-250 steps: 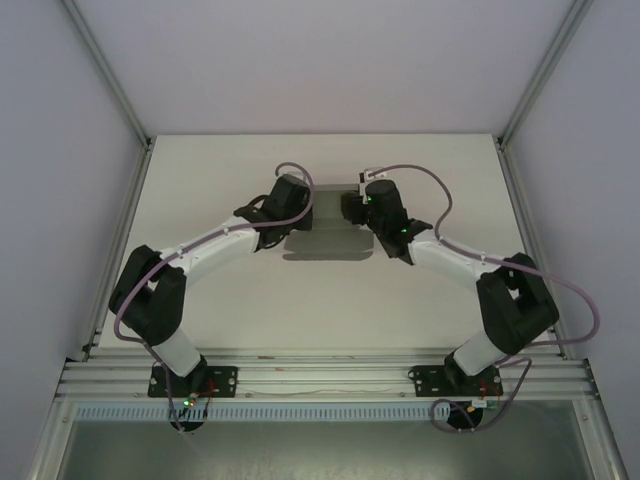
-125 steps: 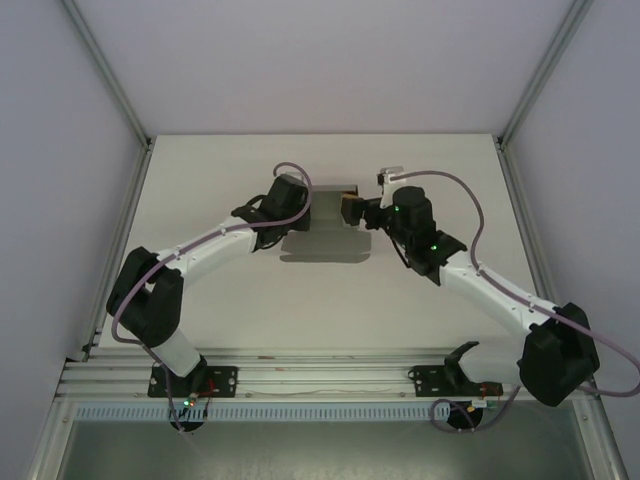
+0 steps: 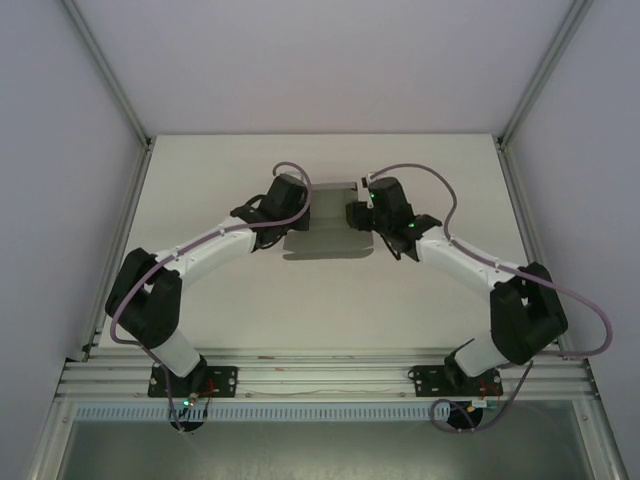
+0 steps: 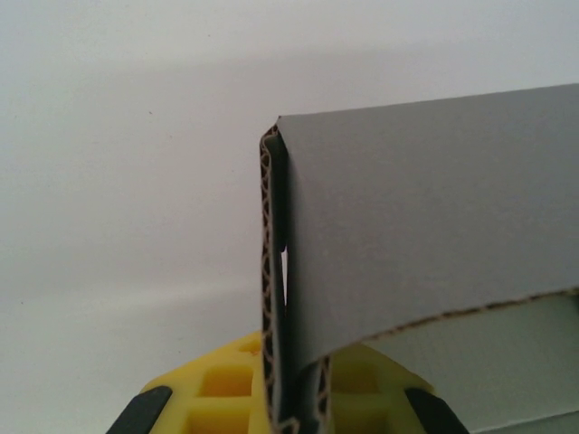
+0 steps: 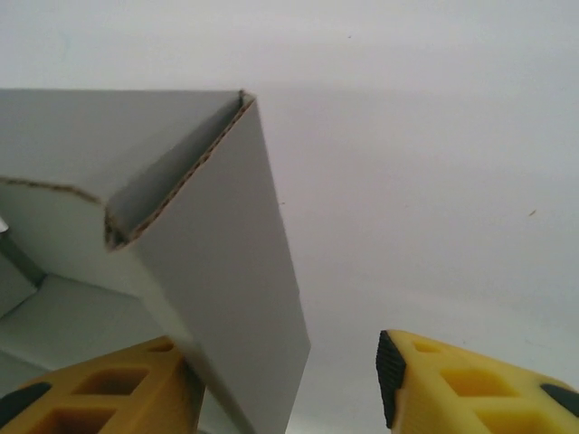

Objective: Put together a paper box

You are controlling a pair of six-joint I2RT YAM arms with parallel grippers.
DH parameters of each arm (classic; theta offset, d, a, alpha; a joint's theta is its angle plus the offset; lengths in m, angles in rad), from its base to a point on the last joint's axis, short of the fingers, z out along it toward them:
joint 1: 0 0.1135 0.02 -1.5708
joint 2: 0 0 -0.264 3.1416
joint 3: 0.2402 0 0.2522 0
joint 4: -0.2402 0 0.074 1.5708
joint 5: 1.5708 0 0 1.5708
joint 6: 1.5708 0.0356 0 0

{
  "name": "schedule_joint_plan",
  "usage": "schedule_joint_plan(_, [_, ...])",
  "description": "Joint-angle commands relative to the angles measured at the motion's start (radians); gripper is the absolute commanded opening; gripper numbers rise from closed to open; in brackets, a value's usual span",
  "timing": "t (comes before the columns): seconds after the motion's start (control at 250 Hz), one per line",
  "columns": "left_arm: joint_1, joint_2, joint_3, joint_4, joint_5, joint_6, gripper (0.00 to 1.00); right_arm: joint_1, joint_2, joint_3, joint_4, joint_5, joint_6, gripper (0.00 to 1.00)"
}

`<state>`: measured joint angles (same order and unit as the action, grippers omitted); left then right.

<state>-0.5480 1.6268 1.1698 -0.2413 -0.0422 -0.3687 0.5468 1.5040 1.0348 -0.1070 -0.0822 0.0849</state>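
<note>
At the middle of the table, the paper box lies between your two arms, partly formed and not yet a finished box. On the left, your left gripper is clamped on a side wall of the box. The left wrist camera shows that wall standing upright as card doubled back on itself, its rippled cut edge exposed and a thin slit of light between the layers. This suggests the fold is made but not pressed fully home. In the overhead view, the middle of the grey card looks flat on the table, with a panel reaching toward the near edge. Whether that panel is the floor or an unraised flap is too small to tell. On the right, your right gripper has its jaws apart. One yellow finger sits against the inner side of a raised wall of the box, and the other stands free on the outer side, over bare table. Two walls meet at a standing corner in that view, with the floor visible low on the left. By this evidence the sides are up at both ends. Locking the walls and closing any remaining flaps appear to be what is left.
</note>
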Motion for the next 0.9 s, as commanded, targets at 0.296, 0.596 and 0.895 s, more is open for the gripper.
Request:
schedule_joint_plan(0.296, [-0.015, -0.035, 0.023, -0.015, -0.044, 0.011, 0.00, -0.004, 0.148, 0.160, -0.126, 0.277, 0.056, 0.21])
schedule_joint_plan(0.596, [-0.026, -0.026, 0.053, -0.031, -0.100, -0.008, 0.00, 0.004, 0.322, 0.304, -0.398, 0.726, 0.194, 0.09])
schedule_joint_plan(0.895, [-0.025, -0.004, 0.080, -0.079, -0.183, -0.032, 0.00, 0.003, 0.361, 0.352, -0.569, 1.000, 0.195, 0.08])
